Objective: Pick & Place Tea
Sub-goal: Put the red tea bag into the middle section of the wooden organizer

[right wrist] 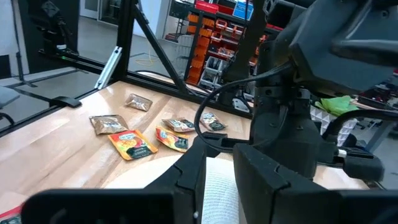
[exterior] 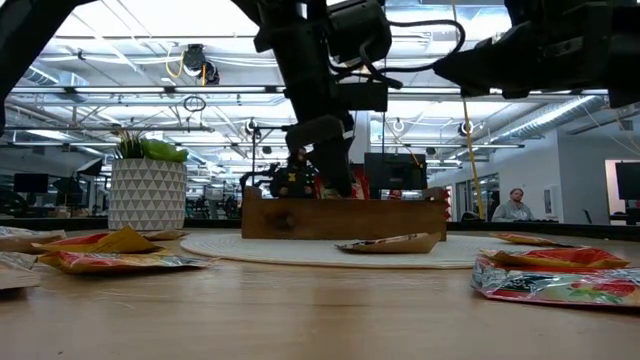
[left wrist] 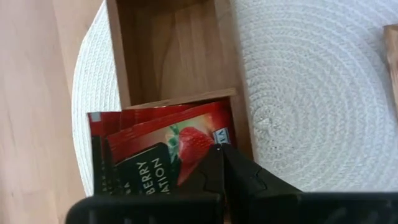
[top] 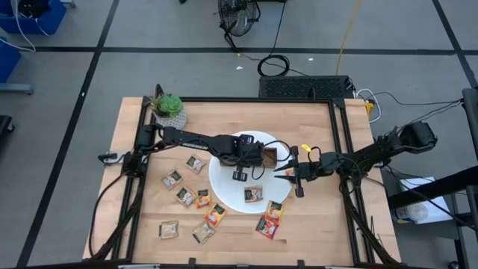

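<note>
The brown wooden tray (top: 267,155) stands on the round white plate (top: 224,183). My left gripper (top: 249,158) reaches in from the table's left and hangs over the tray, shut on a red strawberry tea sachet (left wrist: 168,155). More red sachets (left wrist: 106,124) lie under it in one compartment; the compartment beside it (left wrist: 171,50) is bare. My right gripper (top: 286,169) is open and empty, just right of the tray over the plate's rim. Several sachets lie flat on the table (top: 185,196), and one lies on the plate (top: 253,194). My left gripper pinches the red sachet between its two fingers at one edge, beside the strawberry print (left wrist: 208,146). The fingers come from above, pointing down into the tray's compartment. The sachet lies slanted over the other red sachets; I cannot tell whether it rests on them.
A potted green plant (top: 169,108) stands at the far left corner. Loose sachets are spread over the near left part of the table (top: 169,230) and near the plate's front right rim (top: 270,218). A black frame borders the table (top: 340,149). A person sits in the room beyond (exterior: 515,205).
</note>
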